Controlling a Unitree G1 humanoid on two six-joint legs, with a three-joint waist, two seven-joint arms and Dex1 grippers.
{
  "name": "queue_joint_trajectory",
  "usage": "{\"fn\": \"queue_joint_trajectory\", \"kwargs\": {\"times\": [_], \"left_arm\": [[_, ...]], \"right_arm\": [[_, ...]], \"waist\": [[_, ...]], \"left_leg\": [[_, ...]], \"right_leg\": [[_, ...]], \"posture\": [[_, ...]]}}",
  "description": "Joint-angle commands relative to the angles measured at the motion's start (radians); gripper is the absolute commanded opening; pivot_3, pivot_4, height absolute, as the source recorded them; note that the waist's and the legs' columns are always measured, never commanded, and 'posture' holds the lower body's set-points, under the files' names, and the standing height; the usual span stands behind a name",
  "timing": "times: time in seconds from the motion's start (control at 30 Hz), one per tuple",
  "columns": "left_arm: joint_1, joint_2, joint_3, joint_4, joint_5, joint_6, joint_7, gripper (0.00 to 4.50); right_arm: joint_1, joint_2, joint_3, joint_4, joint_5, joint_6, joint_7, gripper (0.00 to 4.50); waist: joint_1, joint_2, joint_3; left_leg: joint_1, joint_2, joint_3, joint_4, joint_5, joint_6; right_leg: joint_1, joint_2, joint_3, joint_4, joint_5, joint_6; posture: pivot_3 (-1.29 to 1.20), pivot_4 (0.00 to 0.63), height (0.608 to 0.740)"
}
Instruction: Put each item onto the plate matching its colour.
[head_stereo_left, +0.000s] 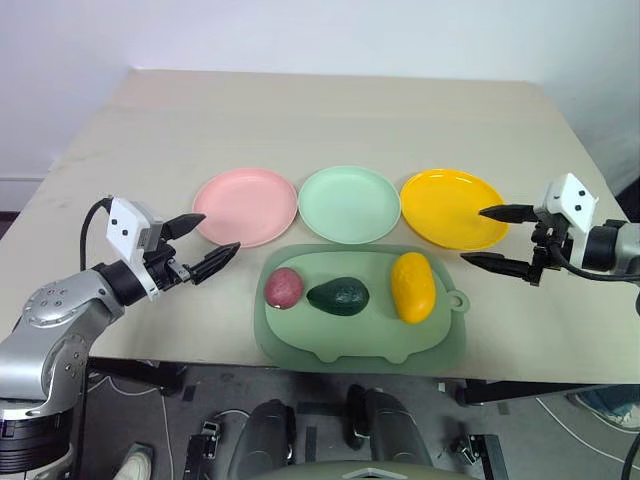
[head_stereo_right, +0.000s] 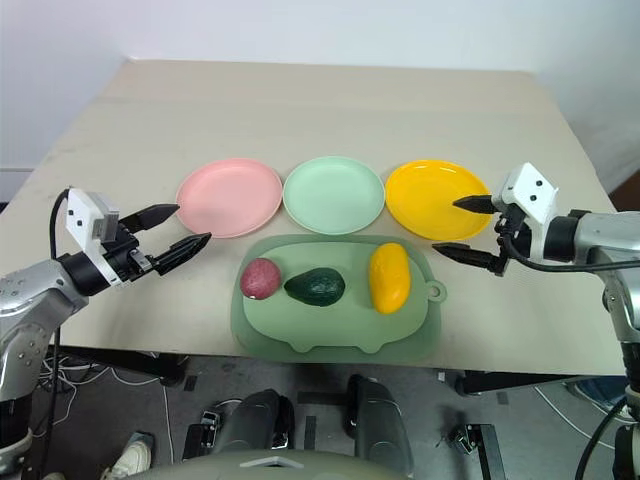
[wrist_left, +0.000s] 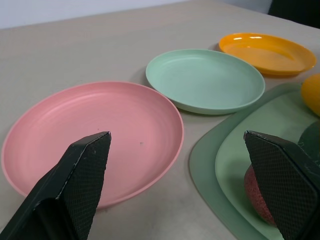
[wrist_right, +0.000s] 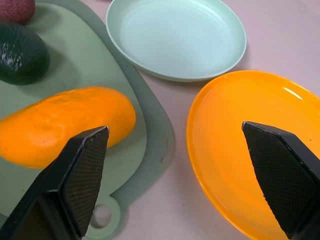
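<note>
Three toy fruits lie in a row on the green tray mat (head_stereo_left: 300, 345): a reddish-purple fruit (head_stereo_left: 284, 287) on the left, a dark green avocado (head_stereo_left: 338, 296) in the middle, a yellow mango (head_stereo_left: 412, 286) on the right. Behind the mat stand the pink plate (head_stereo_left: 246, 206), the mint green plate (head_stereo_left: 349, 203) and the orange-yellow plate (head_stereo_left: 452, 208), all bare. My left gripper (head_stereo_left: 203, 244) hovers open left of the mat, near the pink plate's front edge. At the orange-yellow plate's right edge my right gripper (head_stereo_left: 490, 237) is open too, holding nothing.
The beige table (head_stereo_left: 320, 120) stretches bare behind the plates. Its front edge runs just below the mat. A white wall rises behind the table.
</note>
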Motion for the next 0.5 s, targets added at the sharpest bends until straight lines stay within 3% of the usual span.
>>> {"fn": "queue_joint_trajectory", "kwargs": {"times": [0.03, 0.5], "left_arm": [[0.003, -0.002, 0.012, -0.037, -0.008, -0.025, 0.001, 4.45], [0.006, -0.016, 0.007, -0.026, 0.005, -0.053, 0.012, 4.45]], "right_arm": [[-0.035, -0.025, -0.018, 0.002, -0.003, -0.013, 0.008, 4.50], [-0.109, -0.029, 0.033, 0.053, -0.044, -0.066, 0.070, 4.50]], "waist": [[0.000, 0.000, 0.000], [0.000, 0.000, 0.000]], "left_leg": [[0.000, 0.000, 0.000, 0.000, 0.000, 0.000], [0.000, 0.000, 0.000, 0.000, 0.000, 0.000]], "right_leg": [[0.000, 0.000, 0.000, 0.000, 0.000, 0.000], [0.000, 0.000, 0.000, 0.000, 0.000, 0.000]], "posture": [[0.00, 0.150, 0.740], [0.00, 0.150, 0.740]]}}
